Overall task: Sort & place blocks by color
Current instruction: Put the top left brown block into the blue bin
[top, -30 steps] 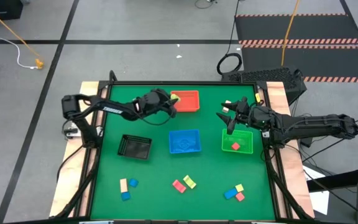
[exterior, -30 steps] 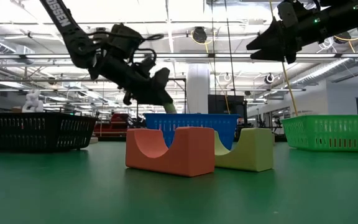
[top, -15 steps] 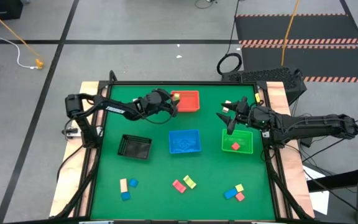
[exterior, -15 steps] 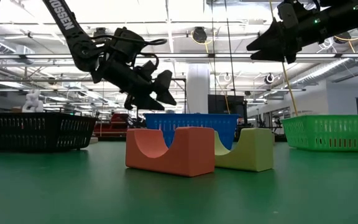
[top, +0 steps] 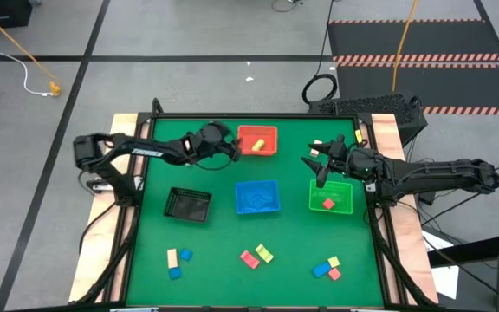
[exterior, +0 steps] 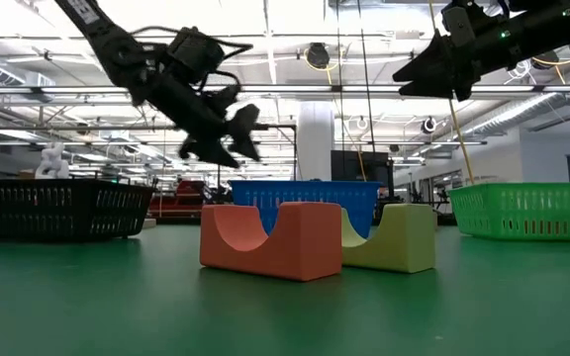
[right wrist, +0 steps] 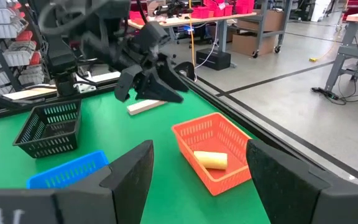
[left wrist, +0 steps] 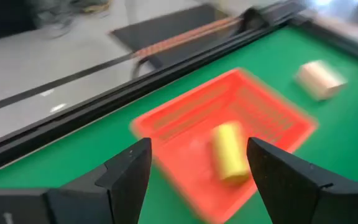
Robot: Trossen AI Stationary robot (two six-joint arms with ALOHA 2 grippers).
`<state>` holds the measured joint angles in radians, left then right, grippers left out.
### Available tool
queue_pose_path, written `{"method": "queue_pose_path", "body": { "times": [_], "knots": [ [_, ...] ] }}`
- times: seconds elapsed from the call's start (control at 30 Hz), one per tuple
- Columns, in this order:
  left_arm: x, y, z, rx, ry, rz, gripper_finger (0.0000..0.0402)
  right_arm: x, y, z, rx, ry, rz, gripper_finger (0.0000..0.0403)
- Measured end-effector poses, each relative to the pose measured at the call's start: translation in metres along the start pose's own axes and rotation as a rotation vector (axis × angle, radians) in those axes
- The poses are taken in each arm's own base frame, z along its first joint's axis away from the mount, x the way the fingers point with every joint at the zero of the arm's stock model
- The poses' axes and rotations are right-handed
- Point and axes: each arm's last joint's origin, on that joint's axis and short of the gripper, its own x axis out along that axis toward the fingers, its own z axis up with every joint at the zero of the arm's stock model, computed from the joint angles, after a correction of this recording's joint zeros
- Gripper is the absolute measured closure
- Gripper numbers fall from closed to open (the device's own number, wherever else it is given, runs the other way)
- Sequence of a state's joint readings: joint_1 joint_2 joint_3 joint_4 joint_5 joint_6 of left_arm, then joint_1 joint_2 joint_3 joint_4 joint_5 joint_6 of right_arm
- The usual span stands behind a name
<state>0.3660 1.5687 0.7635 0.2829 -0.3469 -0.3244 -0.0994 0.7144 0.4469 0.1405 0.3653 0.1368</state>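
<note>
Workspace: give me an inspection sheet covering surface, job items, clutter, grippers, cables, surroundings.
Surface: green table, wooden side edges.
Job's things: yellow block in the red tray; red block in the green tray; blue tray and black tray; loose blocks in clusters along the near edge.
Clutter: tan block beside the red tray.
Grippers: left gripper open beside the red tray; right gripper open above the green tray's far corner.
Cables: coiled black cable and yellow cord on the floor.
Surroundings: shelving, tables; no people seen.

Overhead view downward, low view level, both wrist views sharing the red tray (left wrist: 229, 124)
</note>
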Motion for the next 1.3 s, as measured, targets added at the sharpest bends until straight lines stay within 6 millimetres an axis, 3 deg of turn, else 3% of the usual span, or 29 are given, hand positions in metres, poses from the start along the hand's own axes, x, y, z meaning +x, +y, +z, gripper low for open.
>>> {"method": "queue_pose_path", "body": {
  "times": [0.17,0.37,0.53,0.97,1.3],
  "knots": [
    [-0.024,0.018,-0.009,-0.017,0.168,0.234,0.0135,0.000,0.000,-0.001,-0.002,0.005,-0.001,0.0154],
    [-0.034,0.040,-0.031,-0.105,0.396,0.445,0.0135,0.000,0.000,-0.001,-0.004,0.012,-0.001,0.0154],
    [-0.039,0.057,-0.040,-0.188,0.470,0.611,0.0135,0.000,0.000,-0.002,-0.008,0.020,-0.002,0.0154],
    [-0.039,0.072,-0.071,-0.361,0.460,0.628,0.0135,0.000,-0.001,-0.006,-0.003,0.058,-0.008,0.0154],
    [-0.034,0.068,-0.070,-0.389,0.407,0.563,0.0135,0.000,-0.001,-0.006,0.007,0.058,-0.008,0.0154]
  ]
}}
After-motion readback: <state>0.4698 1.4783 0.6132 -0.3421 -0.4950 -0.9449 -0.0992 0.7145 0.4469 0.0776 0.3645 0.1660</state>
